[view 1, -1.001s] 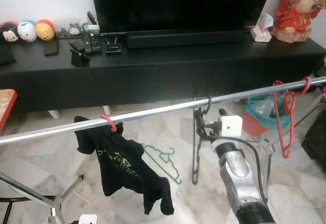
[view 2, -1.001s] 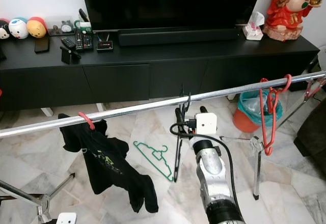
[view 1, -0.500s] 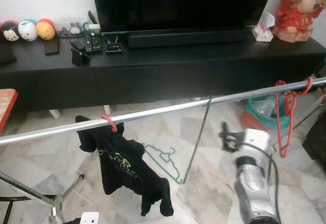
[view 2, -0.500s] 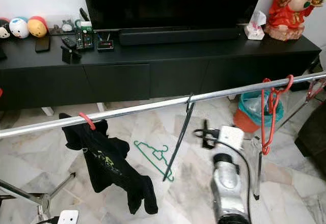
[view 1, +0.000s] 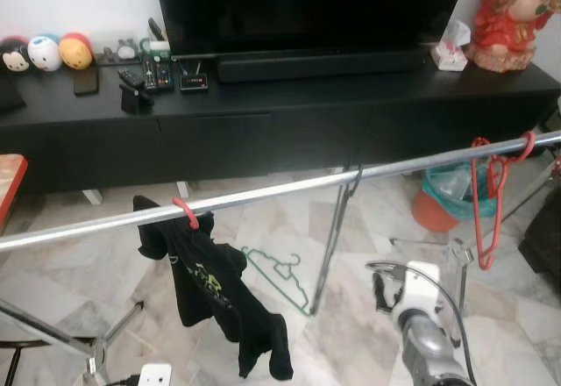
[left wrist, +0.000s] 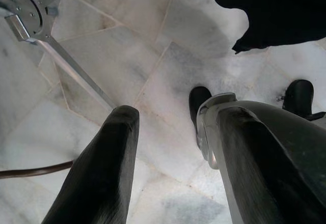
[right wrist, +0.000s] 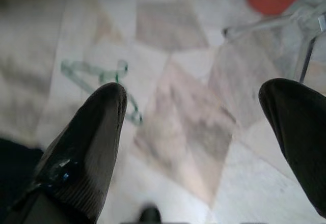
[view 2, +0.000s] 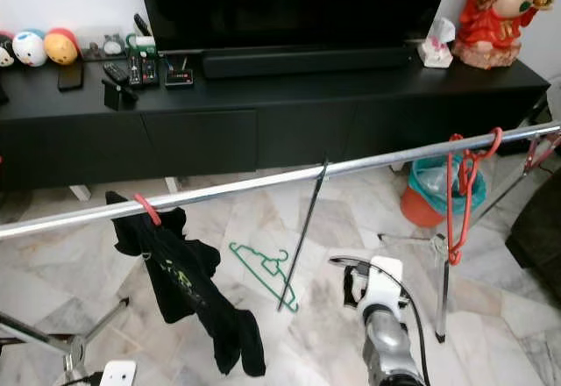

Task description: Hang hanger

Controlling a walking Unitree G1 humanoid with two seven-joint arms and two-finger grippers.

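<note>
Black hanger point(view 1: 331, 228) now hangs free on the steel rail point(view 1: 263, 195), tilted, released by the right gripper point(right wrist: 193, 132), which has dropped below with fingers spread wide; hanging appears done. Left gripper point(left wrist: 173, 147) idles, spread. Orange bin point(view 1: 443, 197) holds teal plastic bag.

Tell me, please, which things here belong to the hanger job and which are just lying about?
Job: thin black hanger hooked on the long silver rail; open right gripper.
Lying about: green wire hanger on the floor, red hangers, black T-shirt, orange bin.
</note>
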